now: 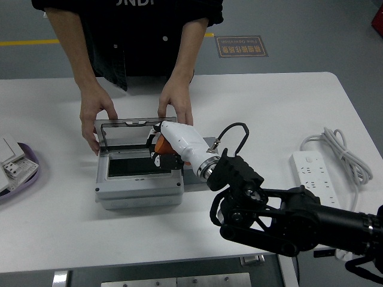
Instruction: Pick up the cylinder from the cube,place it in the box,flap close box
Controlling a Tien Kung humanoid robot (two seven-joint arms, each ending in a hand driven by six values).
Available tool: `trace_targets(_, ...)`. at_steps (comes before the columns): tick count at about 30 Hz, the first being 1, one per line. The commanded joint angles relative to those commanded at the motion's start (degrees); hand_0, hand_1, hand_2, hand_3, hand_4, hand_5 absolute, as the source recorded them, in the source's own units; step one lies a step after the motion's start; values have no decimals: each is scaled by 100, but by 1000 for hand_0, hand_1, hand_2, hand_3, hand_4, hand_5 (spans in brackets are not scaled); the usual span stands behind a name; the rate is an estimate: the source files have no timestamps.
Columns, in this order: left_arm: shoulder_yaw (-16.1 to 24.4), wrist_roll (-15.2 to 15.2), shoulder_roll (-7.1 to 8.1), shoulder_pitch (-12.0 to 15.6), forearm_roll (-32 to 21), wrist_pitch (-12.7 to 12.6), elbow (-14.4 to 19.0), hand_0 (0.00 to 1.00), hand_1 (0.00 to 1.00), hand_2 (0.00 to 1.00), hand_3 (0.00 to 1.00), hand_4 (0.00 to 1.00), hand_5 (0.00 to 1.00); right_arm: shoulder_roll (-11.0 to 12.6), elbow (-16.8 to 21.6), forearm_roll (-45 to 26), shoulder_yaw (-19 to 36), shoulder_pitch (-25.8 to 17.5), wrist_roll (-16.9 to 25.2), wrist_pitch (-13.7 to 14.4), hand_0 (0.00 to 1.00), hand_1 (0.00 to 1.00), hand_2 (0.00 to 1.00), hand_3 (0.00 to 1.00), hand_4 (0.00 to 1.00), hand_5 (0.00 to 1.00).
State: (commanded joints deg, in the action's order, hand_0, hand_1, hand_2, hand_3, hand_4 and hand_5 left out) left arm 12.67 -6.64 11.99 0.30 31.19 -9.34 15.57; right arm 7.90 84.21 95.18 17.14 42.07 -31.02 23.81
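Your right hand [164, 146] is curled around the orange cylinder [161, 144] and sits over the open box [139, 173], at the right end of its opening. A person at twelve o'clock holds the raised lid [133, 131] with both hands, one [96, 116] at its left corner, the other [176, 104] at its right. The cube [192, 173] touches the box at three o'clock, mostly hidden by your arm. A power strip [312, 176] lies well apart at three o'clock.

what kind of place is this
Probably a robotics lab or workshop: grey floor with a yellow line and a floor sign, a white table, a power strip.
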Motion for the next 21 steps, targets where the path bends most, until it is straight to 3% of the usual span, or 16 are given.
trace_targets(4,26,-17,-5,3,21,4,-1,516,559,558,595,714,152,-62,-66,-403,-286,141,266,135,292,408,534,488,96,2)
trace_targets(5,31,-20,-6,2,26,6,0,515,559,558,595,714,153,-75,-79,-527,-362,172,381,184,669,574,608,557,2,2)
trace_targets(10,46,-29,-3,-7,45,7,-1,515,559,558,595,714,153,-112,-147,-1141,-606,252,986,340,669,574,608,557,2,2)
trace_targets(11,48,-30,-1,-7,47,7,-1,516,559,558,595,715,155,-118,-166,-1260,-625,258,1122,354,746,632,658,621,27,151)
trace_targets(16,55,-33,3,-12,62,9,0,516,559,558,595,715,155,-150,-287,-1374,-611,270,1655,410,746,632,658,621,27,151)
trace_targets(17,54,-33,4,-13,60,9,0,516,560,558,595,714,157,-156,-310,-1353,-603,270,1703,411,765,648,673,635,86,177)
trace_targets(21,45,-27,4,-19,56,9,2,516,560,558,595,714,157,-192,-460,-1177,-576,268,1770,383,765,648,673,635,86,177)
